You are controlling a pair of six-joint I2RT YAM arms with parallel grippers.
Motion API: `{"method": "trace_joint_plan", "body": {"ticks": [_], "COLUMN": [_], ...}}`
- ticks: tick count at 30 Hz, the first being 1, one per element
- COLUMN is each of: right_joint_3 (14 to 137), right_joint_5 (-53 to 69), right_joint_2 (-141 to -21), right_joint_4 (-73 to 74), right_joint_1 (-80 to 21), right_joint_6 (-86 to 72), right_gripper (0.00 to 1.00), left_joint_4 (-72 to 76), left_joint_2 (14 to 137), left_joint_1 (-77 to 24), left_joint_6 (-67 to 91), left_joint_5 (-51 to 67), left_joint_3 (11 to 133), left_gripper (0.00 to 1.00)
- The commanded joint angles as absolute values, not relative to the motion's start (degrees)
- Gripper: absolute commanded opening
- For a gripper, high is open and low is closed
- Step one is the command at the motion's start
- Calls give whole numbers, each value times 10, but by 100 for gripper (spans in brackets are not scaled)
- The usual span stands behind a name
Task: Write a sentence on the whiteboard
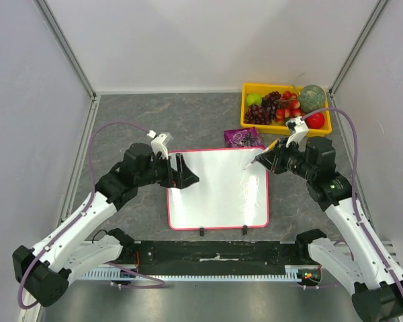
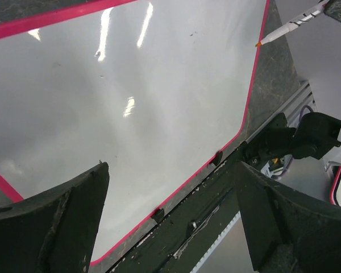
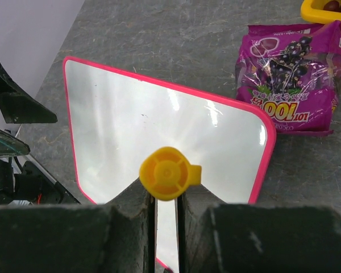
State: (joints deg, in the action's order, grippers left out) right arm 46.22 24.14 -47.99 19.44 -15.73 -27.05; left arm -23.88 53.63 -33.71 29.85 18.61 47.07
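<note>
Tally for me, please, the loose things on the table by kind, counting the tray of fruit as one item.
whiteboard: 1
marker: 1
purple snack bag: 1
yellow fruit tray: 1
Total: 4

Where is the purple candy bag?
In the top view, the purple bag lies right of centre, between the whiteboard and the yellow fruit tray, just past the board's far edge.

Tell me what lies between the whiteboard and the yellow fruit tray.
A purple snack bag lies there, just past the whiteboard and short of the yellow tray, seen in the top view.
</note>
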Motion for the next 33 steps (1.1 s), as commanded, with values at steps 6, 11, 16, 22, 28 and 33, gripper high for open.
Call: {"method": "trace_joint_plan", "body": {"ticks": [6,11,16,22,28,33], "right_joint_3": [460,485,510,512,498,481], "right_joint_5": [261,269,265,226,185,164], "right_joint_2": [-403,-407,-426,-447,-476,-490], "right_joint_4": [228,232,228,189,132,98], "right_joint_1": [-161,-168,-185,-247,-332,-372], "right_joint_6": [-273,-277,-265,-285,-313,-324], "right_gripper": [0,0,0,0,0,0], "left_joint_4": [-304,-332,-337,-335,-288,-169], "left_joint_2": [417,413,425,446,471,488], "left_joint_1": [-333,-332,-317,-238,-107,-47], "left_joint_6": [282,286,288,272,271,325], "left_joint_5": [157,126,99,133,256,370], "left_joint_3": [457,457,454,448,411,332], "left_gripper": [99,100,100,100,100,98]}}
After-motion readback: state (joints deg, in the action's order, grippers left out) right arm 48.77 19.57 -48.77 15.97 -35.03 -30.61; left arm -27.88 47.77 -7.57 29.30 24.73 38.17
